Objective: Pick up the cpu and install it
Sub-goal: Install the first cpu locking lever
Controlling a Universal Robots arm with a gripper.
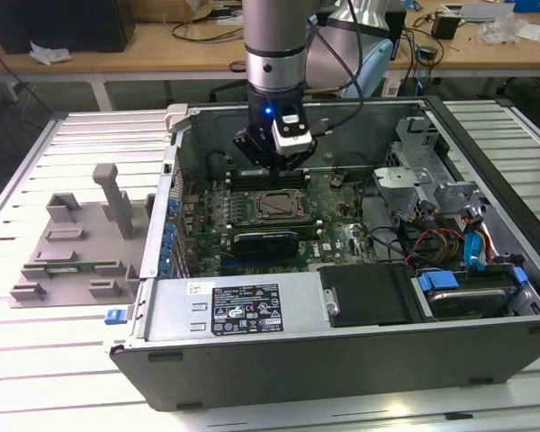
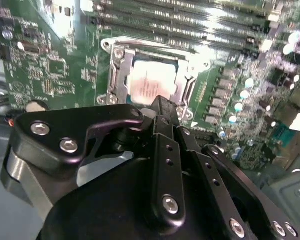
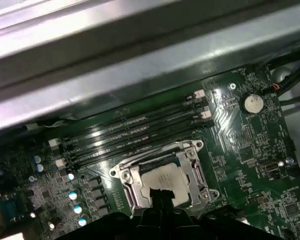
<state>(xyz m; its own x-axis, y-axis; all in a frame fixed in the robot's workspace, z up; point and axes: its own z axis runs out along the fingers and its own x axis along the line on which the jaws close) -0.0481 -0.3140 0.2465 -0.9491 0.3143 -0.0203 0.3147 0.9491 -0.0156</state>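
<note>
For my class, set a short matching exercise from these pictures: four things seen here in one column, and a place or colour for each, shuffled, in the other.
Things
1. cpu
2. grey fixture tray
3. end effector
4. computer case

Descriptions
A. lies open on the slatted table
B. sits inside the socket frame on the green motherboard
C. hangs above the memory slots, beside the socket
D. rests outside the case, at the exterior view's left

Pairs: 1-B, 2-D, 3-C, 4-A

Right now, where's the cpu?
The cpu sits in the motherboard socket inside the computer case, beside the memory slots, seen in both wrist views, just beyond the gripper.
</note>
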